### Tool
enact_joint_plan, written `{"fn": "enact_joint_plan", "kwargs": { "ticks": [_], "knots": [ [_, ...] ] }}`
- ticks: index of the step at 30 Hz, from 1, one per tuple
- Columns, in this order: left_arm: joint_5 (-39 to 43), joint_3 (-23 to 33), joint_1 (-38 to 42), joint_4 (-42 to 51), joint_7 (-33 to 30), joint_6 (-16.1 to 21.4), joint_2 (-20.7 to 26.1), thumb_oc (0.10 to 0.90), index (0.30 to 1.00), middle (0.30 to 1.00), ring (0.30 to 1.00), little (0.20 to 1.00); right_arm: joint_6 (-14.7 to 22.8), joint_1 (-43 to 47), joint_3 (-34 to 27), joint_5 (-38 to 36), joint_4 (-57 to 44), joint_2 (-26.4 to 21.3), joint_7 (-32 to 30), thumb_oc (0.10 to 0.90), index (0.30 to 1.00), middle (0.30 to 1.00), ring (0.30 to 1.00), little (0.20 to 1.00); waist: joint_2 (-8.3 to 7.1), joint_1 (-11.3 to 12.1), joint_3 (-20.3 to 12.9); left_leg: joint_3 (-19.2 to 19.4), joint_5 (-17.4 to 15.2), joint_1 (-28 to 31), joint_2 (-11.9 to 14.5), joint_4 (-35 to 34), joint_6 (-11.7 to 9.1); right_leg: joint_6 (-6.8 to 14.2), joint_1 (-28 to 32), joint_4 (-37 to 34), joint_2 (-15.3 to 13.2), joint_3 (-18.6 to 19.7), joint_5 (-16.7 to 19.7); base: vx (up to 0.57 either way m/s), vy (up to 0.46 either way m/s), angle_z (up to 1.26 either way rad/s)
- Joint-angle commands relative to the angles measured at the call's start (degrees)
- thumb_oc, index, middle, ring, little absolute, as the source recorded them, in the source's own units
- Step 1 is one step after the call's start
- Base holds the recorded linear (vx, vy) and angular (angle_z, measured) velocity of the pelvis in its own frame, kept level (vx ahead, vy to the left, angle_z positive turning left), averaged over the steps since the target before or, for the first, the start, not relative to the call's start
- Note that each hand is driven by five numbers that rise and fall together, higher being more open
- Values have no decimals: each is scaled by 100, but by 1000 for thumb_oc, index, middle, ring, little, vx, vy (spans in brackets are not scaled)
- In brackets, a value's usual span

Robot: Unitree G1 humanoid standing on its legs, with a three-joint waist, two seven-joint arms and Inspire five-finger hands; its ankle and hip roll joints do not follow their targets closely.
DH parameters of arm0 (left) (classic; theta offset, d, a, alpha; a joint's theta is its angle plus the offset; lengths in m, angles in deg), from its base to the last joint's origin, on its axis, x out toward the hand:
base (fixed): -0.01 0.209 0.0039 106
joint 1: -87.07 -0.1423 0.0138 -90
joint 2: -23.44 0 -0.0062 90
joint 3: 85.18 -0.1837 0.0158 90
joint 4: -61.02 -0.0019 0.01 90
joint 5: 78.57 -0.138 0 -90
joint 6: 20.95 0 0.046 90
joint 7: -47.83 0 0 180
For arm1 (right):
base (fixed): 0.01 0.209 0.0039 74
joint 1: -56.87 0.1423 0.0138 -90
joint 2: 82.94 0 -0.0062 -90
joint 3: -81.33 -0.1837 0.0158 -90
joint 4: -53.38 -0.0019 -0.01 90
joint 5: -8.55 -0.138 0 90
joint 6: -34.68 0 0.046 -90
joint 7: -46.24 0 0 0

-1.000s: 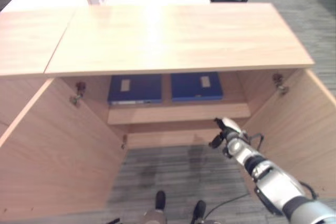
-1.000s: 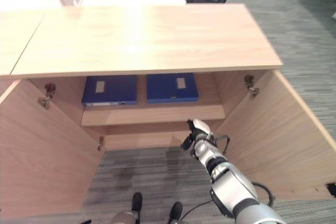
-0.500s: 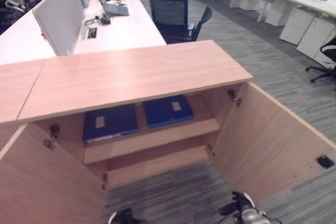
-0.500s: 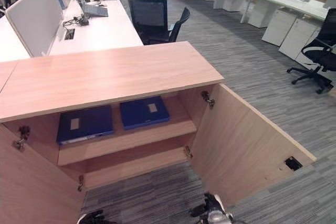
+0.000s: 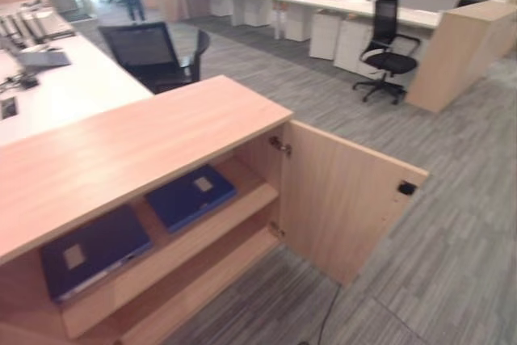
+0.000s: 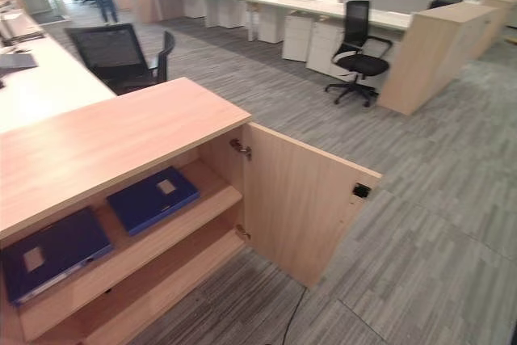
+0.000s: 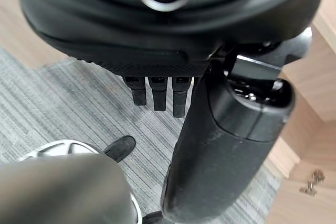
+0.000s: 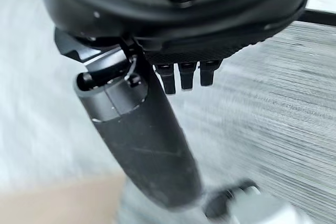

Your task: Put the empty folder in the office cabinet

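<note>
We see the office cabinet [image 5: 161, 143] with its right door [image 5: 343, 199] open. On its upper shelf [image 6: 129, 252] lie 2 blue folders [image 6: 152, 198], flat and side by side. Our left hand [image 7: 157, 51] hangs over the grey carpet [image 5: 436, 224], its fingers [image 7: 153, 93] relaxed and holding nothing. Our right hand [image 8: 178, 19] is also released, fingers [image 8: 188, 75] loose above the carpet. Behind the cabinet stand a white desk [image 5: 65, 90] and a black chair [image 5: 149, 54].

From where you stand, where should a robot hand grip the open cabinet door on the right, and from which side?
Probably the cabinet door by its free outer edge, near the dark fitting, approaching from the carpet side. It stands swung wide open, hinged at the cabinet, so that edge is exposed.
</note>
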Motion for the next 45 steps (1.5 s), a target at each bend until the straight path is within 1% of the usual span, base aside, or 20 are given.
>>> {"fn": "enact_joint_plan", "kwargs": {
  "ticks": [1, 4, 6, 8, 11, 15, 18, 21, 25, 26, 27, 28, 34, 36, 38, 39, 41, 44, 45],
  "knots": [
    [127, 250, 210, -125, 55, 153, 166, 800, 900, 900, 900, 900, 442, 720, -213, -10, -349, -634, -355, 800, 900, 900, 900, 900, 15, 23, 111, -689, -287, 122, -73, -5, 19, 613, 30, 23, -105, 123, 187, -1, 18, -21],
    [167, 290, 219, -60, 77, 176, 167, 800, 900, 900, 900, 900, 508, 679, -428, 239, -1011, -1051, -530, 800, 900, 900, 900, 900, 34, -52, 137, -662, -339, 162, -82, -5, 37, 647, 31, 29, -120, 161, 178, -2, 16, -15],
    [147, 242, 254, -17, 101, 190, 157, 800, 900, 900, 900, 900, 539, 716, -545, 377, -1293, -1313, -593, 800, 900, 900, 900, 900, 21, -57, 142, -650, -311, 138, -93, -5, 35, 648, -3, 33, -129, 177, 199, -14, -1, -19],
    [134, 202, 281, -5, 120, 176, 138, 800, 900, 900, 900, 900, 553, 765, -585, 562, -1698, -1551, -671, 800, 900, 900, 900, 900, 48, -69, 174, -664, -349, 173, -87, -5, 44, 667, 33, 26, -130, 167, 177, -2, -1, 2],
    [93, 166, 320, 25, 154, 162, 135, 800, 900, 900, 900, 900, 548, 886, -563, 814, -2222, -1815, -677, 800, 900, 900, 900, 900, 44, -44, 186, -669, -310, 150, -91, -5, 37, 644, 11, 24, -139, 172, 189, 0, 0, 0],
    [8, 116, 345, 25, 206, 115, 134, 800, 900, 900, 900, 900, 606, 1089, -411, 973, -2860, -2084, -550, 800, 900, 900, 900, 900, 46, 30, 214, -707, -293, 144, -78, -5, 26, 624, 45, 17, -155, 121, 178, 0, -3, 1],
    [-51, 150, 327, -1, 217, 73, 158, 800, 900, 900, 900, 900, 647, 1189, -227, 1072, -3390, -2220, -337, 800, 900, 900, 900, 900, 47, 89, 229, -748, -274, 139, -70, -5, 13, 611, 78, 5, -170, 72, 167, 2, -12, 4],
    [-130, 181, 304, -91, 197, 38, 221, 800, 900, 900, 900, 900, 725, 1455, 50, 991, -3626, -2329, -105, 800, 900, 900, 900, 900, 35, 187, 223, -791, -256, 129, -63, -5, -9, 590, 120, -11, -179, 5, 150, 13, -19, 9],
    [-154, 258, 298, -152, 178, 1, 299, 800, 900, 900, 900, 900, 811, 1826, 394, 707, -3893, -2395, 176, 800, 900, 900, 900, 900, 30, 289, 214, -841, -237, 115, -46, -5, -35, 563, 172, -27, -192, -68, 112, 12, -18, 12],
    [-155, 264, 298, -152, 178, 0, 299, 800, 900, 900, 900, 900, 811, 1834, 401, 702, -3889, -2397, 179, 800, 900, 900, 900, 900, 32, 282, 215, -844, -237, 116, -46, -5, -36, 562, 173, -27, -192, -71, 111, 21, -21, 10],
    [-144, 257, 278, -144, 196, -21, 333, 800, 900, 900, 900, 900, 858, 2069, 620, 455, -3962, -2463, 382, 800, 900, 900, 900, 900, 26, 371, 194, -896, -225, 108, -44, -5, -54, 550, 220, -33, -197, -139, 87, 18, -17, 16],
    [-144, 261, 278, -144, 196, -22, 332, 800, 900, 900, 900, 900, 862, 2080, 629, 449, -3952, -2467, 386, 800, 900, 900, 900, 900, 28, 364, 196, -899, -224, 108, -45, -5, -54, 550, 222, -33, -198, -142, 86, 25, -20, 21],
    [-71, 187, 257, -162, 222, -44, 361, 800, 900, 900, 900, 900, 895, 2870, 1114, -86, -3890, -2597, 601, 800, 900, 900, 900, 900, 23, 509, 161, -969, -203, 95, -34, -5, -82, 526, 271, -48, -200, -234, 53, 10, -11, 10],
    [-58, 180, 262, -162, 220, -45, 358, 800, 900, 900, 900, 900, 898, 2988, 1174, -167, -3872, -2602, 615, 800, 900, 900, 900, 900, 25, 511, 162, -977, -200, 88, -32, -5, -86, 525, 273, -48, -201, -246, 52, 4, -6, 5],
    [-12, 123, 263, -162, 222, -61, 357, 800, 900, 900, 900, 900, 908, 3432, 1400, -341, -3890, -2584, 632, 800, 900, 900, 900, 900, 10, 568, 150, -1007, -192, 68, -25, -5, -96, 516, 289, -55, -202, -267, 41, 1, -10, 3],
    [-12, 128, 264, -163, 222, -61, 355, 800, 900, 900, 900, 900, 909, 3443, 1409, -343, -3885, -2583, 632, 800, 900, 900, 900, 900, 12, 562, 152, -1008, -192, 68, -25, -5, -96, 516, 289, -55, -202, -268, 40, 0, 0, 0],
    [32, 114, 244, -198, 217, -75, 361, 800, 900, 900, 900, 900, 911, 3802, 1609, -440, -3831, -2487, 624, 800, 900, 900, 900, 900, 0, 626, 140, -1033, -186, 62, -28, -5, -99, 507, 316, -63, -206, -302, 30, 2, -7, 2],
    [69, 105, 248, -209, 213, -78, 359, 800, 900, 900, 900, 900, 936, 3982, 1701, -607, -3831, -2410, 656, 800, 900, 900, 900, 900, -8, 658, 142, -1053, -175, 51, -29, -5, -102, 500, 331, -63, -210, -318, 27, -2, -3, 1],
    [75, 144, 224, -214, 199, -100, 350, 800, 900, 900, 900, 900, 997, 3919, 1795, -1037, -4175, -2144, 868, 800, 900, 900, 900, 900, -10, 675, 143, -1081, -172, 30, -34, -5, -106, 493, 332, -60, -215, -361, 4, -12, -5, 5]
  ]
}}
